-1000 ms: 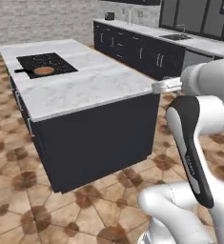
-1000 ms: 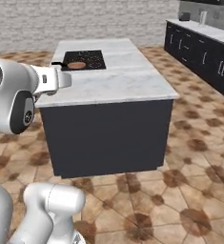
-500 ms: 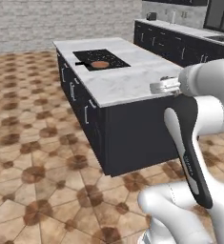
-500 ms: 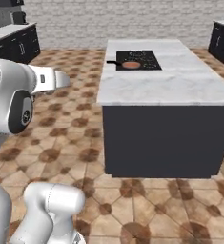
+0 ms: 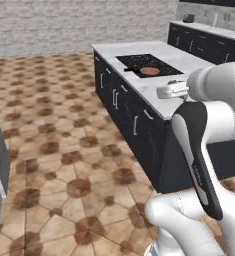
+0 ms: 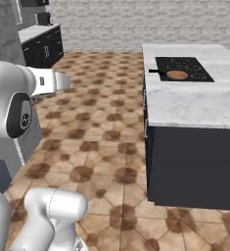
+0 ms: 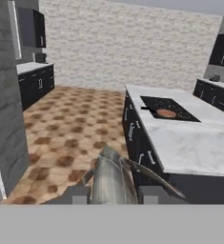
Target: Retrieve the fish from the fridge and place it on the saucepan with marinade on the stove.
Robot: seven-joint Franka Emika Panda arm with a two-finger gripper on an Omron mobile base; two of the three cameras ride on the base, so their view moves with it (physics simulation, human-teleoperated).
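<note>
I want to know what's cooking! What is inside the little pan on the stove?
Inside the saucepan on the stove lies a flat orange-red layer, the marinade. Nothing rests on top of it yet. The marinade covers the pan's bottom. The fish is in the gripper.

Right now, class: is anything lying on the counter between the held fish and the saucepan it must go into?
Nothing visible does. The tool is shut on the fish, off the near end of the island. Between it and the saucepan on the stove lies only bare marble counter.
</note>
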